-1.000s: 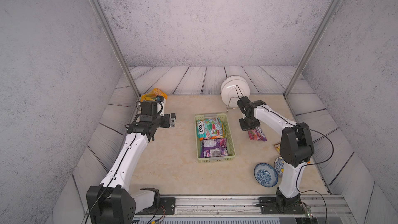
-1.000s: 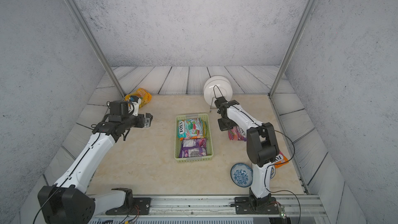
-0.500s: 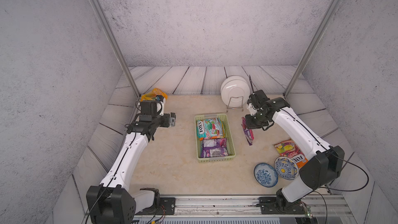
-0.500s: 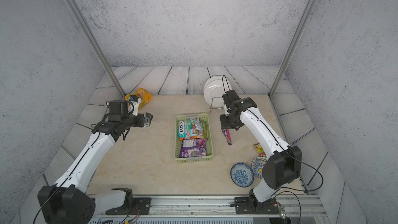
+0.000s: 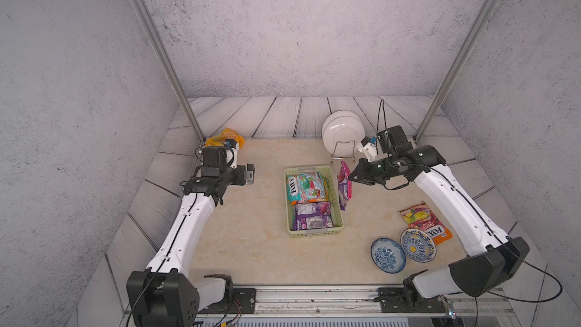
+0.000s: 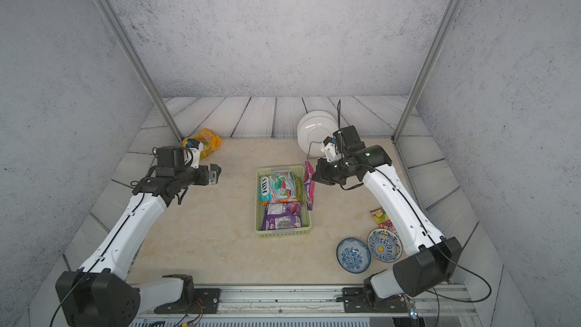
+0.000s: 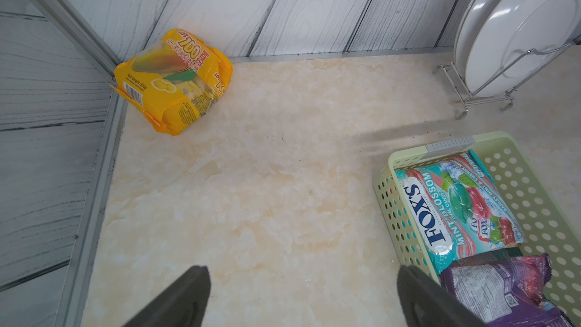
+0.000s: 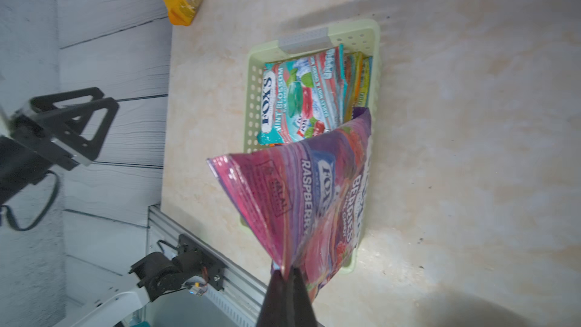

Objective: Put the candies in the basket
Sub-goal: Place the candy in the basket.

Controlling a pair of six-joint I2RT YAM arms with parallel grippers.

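Observation:
The pale green basket (image 5: 316, 233) sits mid-table and holds a teal FOX'S packet (image 5: 305, 187) and a purple packet (image 5: 312, 215). My right gripper (image 5: 351, 177) is shut on the top edge of a pink-purple raspberry packet (image 5: 344, 184), which hangs in the air beside the basket's right rim; the wrist view shows that packet (image 8: 317, 190) draped before the basket (image 8: 251, 58). An orange-pink packet (image 5: 424, 221) lies on the table at the right. A yellow bag (image 5: 231, 136) rests in the far left corner. My left gripper (image 5: 250, 175) is open and empty, left of the basket.
White plates stand in a wire rack (image 5: 342, 128) behind the basket. Two blue-patterned bowls (image 5: 387, 254) (image 5: 418, 244) sit at the front right, next to the orange-pink packet. Metal frame posts (image 5: 188, 114) rise at the far corners.
My right arm lifted the pink-purple packet off the table at the right and swung it left, up to the basket's right rim. The left arm stayed put.

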